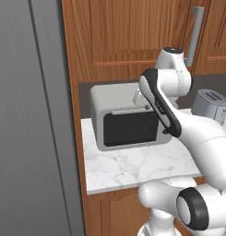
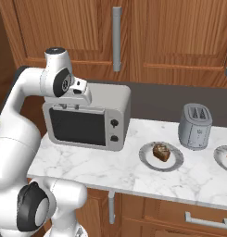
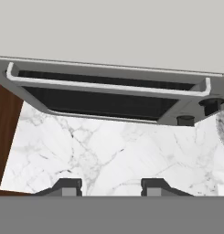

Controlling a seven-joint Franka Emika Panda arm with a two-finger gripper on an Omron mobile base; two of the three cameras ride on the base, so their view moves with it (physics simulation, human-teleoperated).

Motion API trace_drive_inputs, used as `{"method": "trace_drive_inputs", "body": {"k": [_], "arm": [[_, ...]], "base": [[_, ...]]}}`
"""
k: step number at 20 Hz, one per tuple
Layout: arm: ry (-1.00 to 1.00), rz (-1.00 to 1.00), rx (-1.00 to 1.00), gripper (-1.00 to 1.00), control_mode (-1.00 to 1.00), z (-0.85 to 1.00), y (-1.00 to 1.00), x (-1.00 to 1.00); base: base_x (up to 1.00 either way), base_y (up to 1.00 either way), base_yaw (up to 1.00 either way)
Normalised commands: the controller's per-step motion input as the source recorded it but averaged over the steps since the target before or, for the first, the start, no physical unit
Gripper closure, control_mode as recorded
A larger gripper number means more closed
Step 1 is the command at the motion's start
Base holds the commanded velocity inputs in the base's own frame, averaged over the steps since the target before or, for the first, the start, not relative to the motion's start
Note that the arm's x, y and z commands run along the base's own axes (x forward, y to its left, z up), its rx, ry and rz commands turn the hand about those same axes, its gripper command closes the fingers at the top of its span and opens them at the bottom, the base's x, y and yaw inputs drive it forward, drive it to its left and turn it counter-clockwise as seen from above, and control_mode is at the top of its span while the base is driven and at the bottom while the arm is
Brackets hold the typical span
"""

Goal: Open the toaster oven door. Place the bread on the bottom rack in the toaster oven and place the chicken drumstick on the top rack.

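So, in the left base view, I see the toaster oven (image 1: pixel 128 122) on the marble counter (image 1: pixel 133 168), pushed back to the wall, with its dark glass door (image 1: pixel 130 128) closed. My arm bends over it from the right, and the hand sits above the top front edge, I think because the handle runs along the top of the door and must be reached from above. A grey toaster (image 1: pixel 211 105) stands behind the arm.

In the right base view, the end effector (image 2: pixel 75 102) is at the top left corner of the oven, just over the handle (image 2: pixel 82 109). The bread (image 2: pixel 161 152) lies on a plate (image 2: pixel 147 159) just right of the oven, near enough for a short carry. Another plate (image 2: pixel 223 159) is at the right edge with something reddish on it, probably the drumstick, but I cannot tell.

In the hand view, the camera looks down along the door; the white handle bar (image 3: pixel 109 86) crosses the picture, two knobs (image 3: pixel 198 112) at its right. The fingertips (image 3: pixel 67 186) stand apart, holding nothing, not yet around the bar.

I can read no brand or writing anywhere.
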Motion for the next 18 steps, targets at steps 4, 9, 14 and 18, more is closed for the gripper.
{"method": "trace_drive_inputs", "body": {"k": [4, 9, 14, 18], "arm": [[0.00, 0.00, 0.00, -1.00, 1.00, 0.00, 0.00, 0.00], [0.00, 0.00, 0.00, -1.00, 1.00, 0.00, 0.00, 0.00], [0.00, 0.00, 0.00, -1.00, 1.00, 0.00, 0.00, 0.00], [0.00, 0.00, 0.00, -1.00, 1.00, 0.00, 0.00, 0.00]], "base": [[0.00, 0.00, 0.00], [0.00, 0.00, 0.00], [0.00, -0.03, 0.00], [0.00, -0.54, 0.00]]}}
